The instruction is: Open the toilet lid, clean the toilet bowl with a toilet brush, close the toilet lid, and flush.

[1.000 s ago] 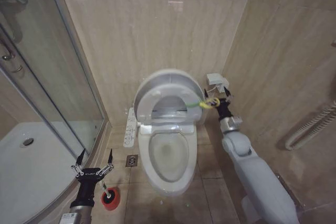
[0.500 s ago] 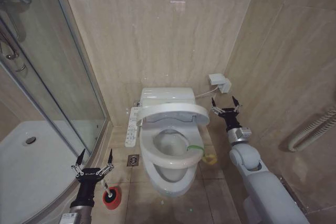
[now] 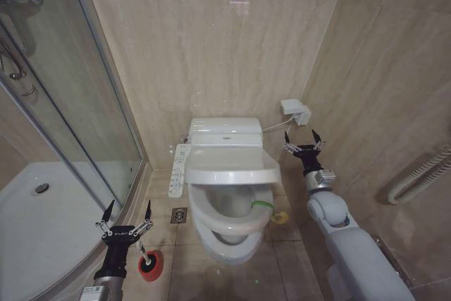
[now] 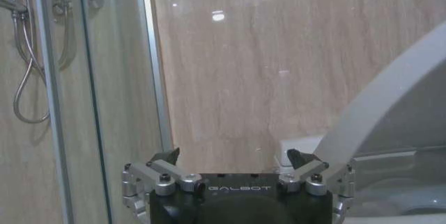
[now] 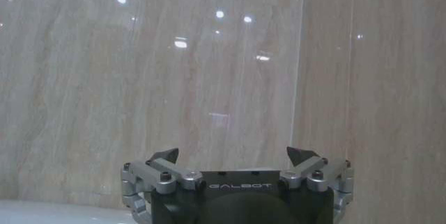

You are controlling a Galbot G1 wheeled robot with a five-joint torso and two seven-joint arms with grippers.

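The toilet lid [image 3: 232, 168] hangs about level, partway down over the toilet bowl [image 3: 227, 248]. Under it lies the ring seat [image 3: 211, 218], with a green band [image 3: 262, 206] round its right edge and a yellow loop [image 3: 280, 216] dangling beside it. My right gripper [image 3: 300, 136] stands open to the right of the cistern, holding nothing; in the right wrist view it [image 5: 232, 155] faces the tiled wall. My left gripper [image 3: 128, 209] is open low on the left, just above the toilet brush [image 3: 146, 264] in its red holder [image 3: 151, 268]. In the left wrist view the left gripper [image 4: 231, 156] has the lid's curved edge [image 4: 390, 114] beside it.
A glass shower door [image 3: 77, 103] and a white shower tray [image 3: 42, 223] fill the left side. A white control panel [image 3: 176, 170] sits left of the toilet, a floor drain [image 3: 177, 216] below it. A wall box [image 3: 294, 111] and a ribbed hose [image 3: 416, 174] are on the right wall.
The lid and seat have dropped from upright: the seat and the lid are still coming down. My right gripper has let go of the yellow loop. The left arm stays put.
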